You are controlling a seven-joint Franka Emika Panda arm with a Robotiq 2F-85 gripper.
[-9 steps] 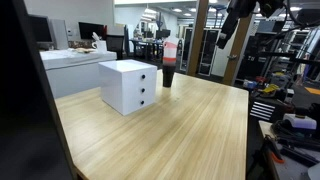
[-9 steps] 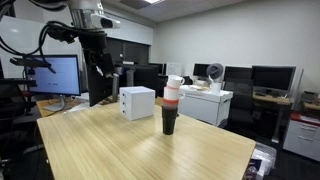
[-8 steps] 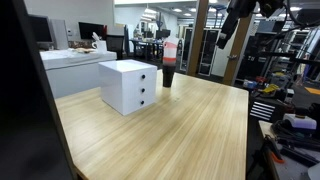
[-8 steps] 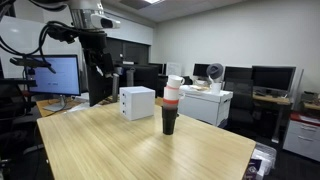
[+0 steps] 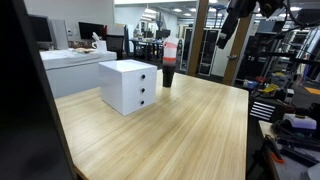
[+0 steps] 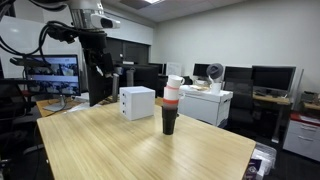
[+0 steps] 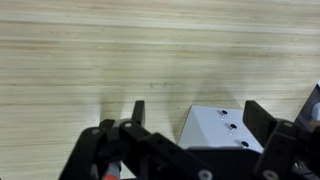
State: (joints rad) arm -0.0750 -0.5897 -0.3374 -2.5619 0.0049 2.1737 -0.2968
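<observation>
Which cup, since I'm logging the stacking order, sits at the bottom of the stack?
The black cup; it stands on the table, with the red cup and white cup above it.

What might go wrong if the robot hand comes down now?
1. The open gripper hangs high over the table. In the wrist view the box shows between its fingers, but a straight drop might hit the table beside the box.
2. The cups stand in a tall, thin stack near the box. A nudge would probably topple them.
</observation>
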